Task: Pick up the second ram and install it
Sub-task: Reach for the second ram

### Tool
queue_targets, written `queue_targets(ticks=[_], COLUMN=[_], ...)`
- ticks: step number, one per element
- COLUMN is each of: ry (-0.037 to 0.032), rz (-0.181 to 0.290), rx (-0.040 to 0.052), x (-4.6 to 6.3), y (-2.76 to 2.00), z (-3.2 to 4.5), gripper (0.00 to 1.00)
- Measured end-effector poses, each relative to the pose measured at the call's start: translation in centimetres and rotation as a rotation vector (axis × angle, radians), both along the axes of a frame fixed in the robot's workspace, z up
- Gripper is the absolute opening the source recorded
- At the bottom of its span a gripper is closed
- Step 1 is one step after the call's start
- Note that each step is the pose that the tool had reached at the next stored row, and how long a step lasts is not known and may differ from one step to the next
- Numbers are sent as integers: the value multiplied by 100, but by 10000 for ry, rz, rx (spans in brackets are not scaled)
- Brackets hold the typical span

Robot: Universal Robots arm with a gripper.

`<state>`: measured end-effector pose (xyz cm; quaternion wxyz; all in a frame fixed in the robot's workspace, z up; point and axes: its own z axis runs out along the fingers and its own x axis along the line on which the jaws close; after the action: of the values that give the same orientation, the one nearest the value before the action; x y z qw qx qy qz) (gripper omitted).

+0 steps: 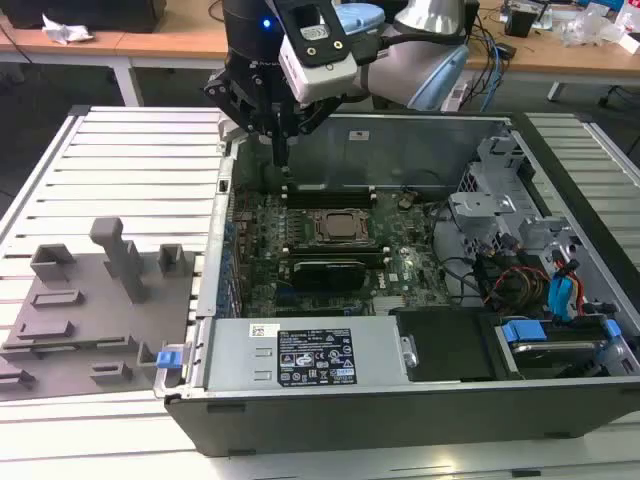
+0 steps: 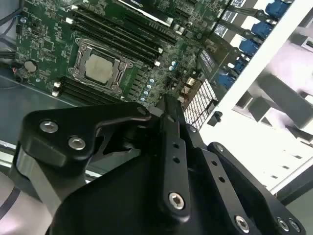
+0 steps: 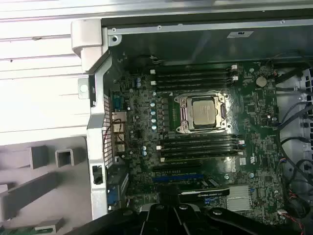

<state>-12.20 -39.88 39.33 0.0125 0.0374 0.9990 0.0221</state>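
Open tower computer lying on its side on a pale slatted metal worktop (image 1: 130, 165), so that the green motherboard (image 3: 142, 122) faces upward and can be reached from above. The arm's black two-fingered claw (image 1: 285, 150) hangs over the far corner of the dark metal case (image 1: 400, 410), at the exterior view's left. Its fingers are drawn together to a narrow tip, and no stick can be seen between them in either wrist view. The second ram, a long thin green circuit-board stick, is probably the green strip (image 3: 22, 230) lying among the grey plastic holder blocks (image 1: 90, 335) outside the case, well apart from the claw. This reading is uncertain, as little of the strip shows. The holder plate sits just beside the case, presumably to keep parts at fixed places near the board. On the board, long black memory slots (image 3: 195, 78) run in parallel rows on both sides of the square silver processor (image 3: 204, 111), with a second bank (image 3: 200, 147) on its other side. Whether any slot is already filled cannot be told. Likely obstacles are the perforated rear wall of the case (image 3: 100, 122), which stands between holder and board, and the black graphics card (image 1: 325, 272), which lies close to the nearer slot bank. The red and black cable bundle (image 1: 515, 280) and the grey drive cage (image 1: 500, 165) lie well apart from the slots.
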Motion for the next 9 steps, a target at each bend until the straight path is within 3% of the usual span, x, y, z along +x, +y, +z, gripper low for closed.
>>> queue_targets(ticks=[3,9], ry=[0,0], rz=[0,-1], rx=[0,-1], x=[-124,-255], y=[0,0], z=[0,0], gripper=[11,11])
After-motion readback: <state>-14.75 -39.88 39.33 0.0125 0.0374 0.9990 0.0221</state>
